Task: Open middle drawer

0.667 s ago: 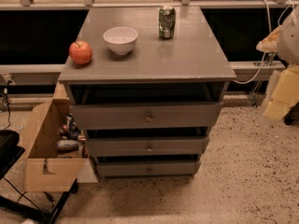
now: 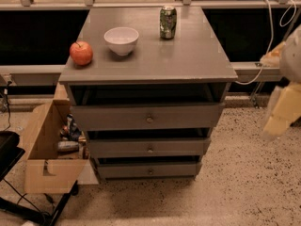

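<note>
Gripper (image 2: pixel 284 110): pale, blurred shape at the right edge of view, above the floor; whether it is wide or narrow cannot be told.
Middle drawer (image 2: pixel 117 148): left of the Gripper and lower, well apart from it; grey front with a small round knob, set between the tallest front (image 2: pixel 113 117) and the slimmest front (image 2: pixel 122 170).
Surface (image 2: pixel 188 60): up and left of the Gripper; carries apple (image 2: pixel 81 53), white bowl (image 2: pixel 121 40) and green can (image 2: pixel 168 22).
Cardboard box (image 2: pixel 40 168): on the floor at the cabinet's far side from the Gripper.

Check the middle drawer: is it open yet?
Looks shut: the middle drawer shows no interior, its front not pulled forward. The gripper hangs far right, clear of it.
</note>
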{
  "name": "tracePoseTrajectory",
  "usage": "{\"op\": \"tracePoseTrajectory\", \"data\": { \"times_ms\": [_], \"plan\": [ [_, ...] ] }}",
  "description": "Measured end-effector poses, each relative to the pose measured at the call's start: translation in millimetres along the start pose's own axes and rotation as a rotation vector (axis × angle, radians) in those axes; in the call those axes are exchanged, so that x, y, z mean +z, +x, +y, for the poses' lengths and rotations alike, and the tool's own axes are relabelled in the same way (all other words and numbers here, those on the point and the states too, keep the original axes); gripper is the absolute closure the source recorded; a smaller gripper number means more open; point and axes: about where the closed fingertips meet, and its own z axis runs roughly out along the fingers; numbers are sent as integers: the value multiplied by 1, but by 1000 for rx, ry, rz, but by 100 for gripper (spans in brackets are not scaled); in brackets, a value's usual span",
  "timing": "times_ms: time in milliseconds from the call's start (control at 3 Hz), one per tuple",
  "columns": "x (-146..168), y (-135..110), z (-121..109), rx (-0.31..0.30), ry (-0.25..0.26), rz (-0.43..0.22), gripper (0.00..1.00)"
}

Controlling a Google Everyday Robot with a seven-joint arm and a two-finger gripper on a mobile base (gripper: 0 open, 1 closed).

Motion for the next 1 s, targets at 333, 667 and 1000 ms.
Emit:
{"op": "tracePoseTrajectory", "data": {
  "times_ms": [333,667,1000],
  "plan": [
    [47,30,26,67,6,-20,0],
    [103,54,53,109,11,-4,0],
    [161,74,83,129,3,25,0]
  ]
}}
